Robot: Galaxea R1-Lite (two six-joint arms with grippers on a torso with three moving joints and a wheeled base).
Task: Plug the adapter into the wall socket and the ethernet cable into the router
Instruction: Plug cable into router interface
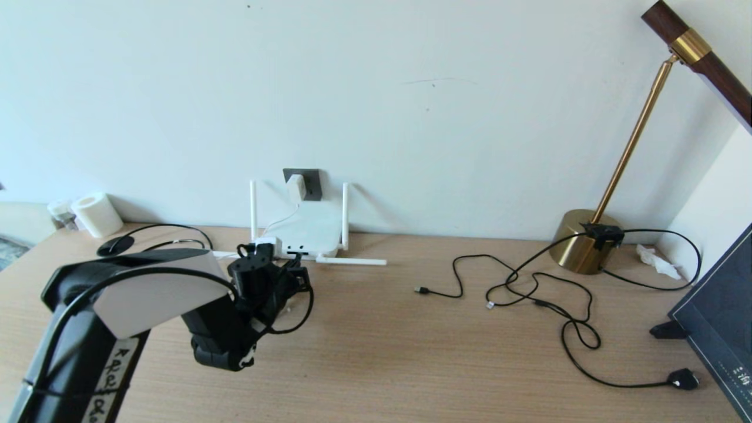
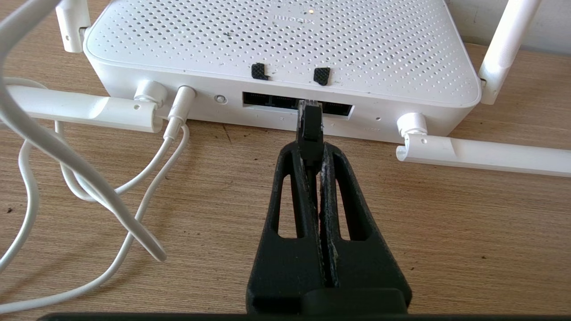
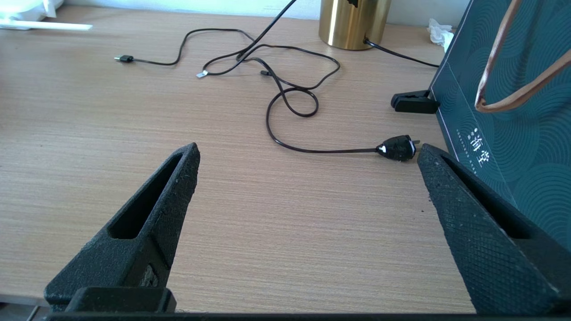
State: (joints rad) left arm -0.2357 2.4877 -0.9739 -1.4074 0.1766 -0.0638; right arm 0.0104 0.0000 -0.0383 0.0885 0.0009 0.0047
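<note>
The left tool (image 2: pixel 312 149) sits low over the tabletop (image 2: pixel 446 232), right in front of the router (image 2: pixel 285 44), its fingers (image 2: pixel 298 187) clamped together on the black boot of the ethernet cable (image 2: pixel 310 127). The plug end just ahead of the fingertips is at the router's row of dark ports (image 2: pixel 296 103), touching or inside the opening; how deep it sits cannot be told. Beside the tool on one side, a thin white cord (image 2: pixel 147 178) runs from a round jack on the router and loops across the wood.

Beyond the router from the left tool (image 1: pixel 292 271), the adapter (image 1: pixel 296 187) is seated in the wall socket (image 1: pixel 311 183).

The right tool (image 3: pixel 308 156) hovers over bare wood with its fingers wide apart, a black plug (image 3: pixel 396 148) lying ahead near one fingertip.
</note>
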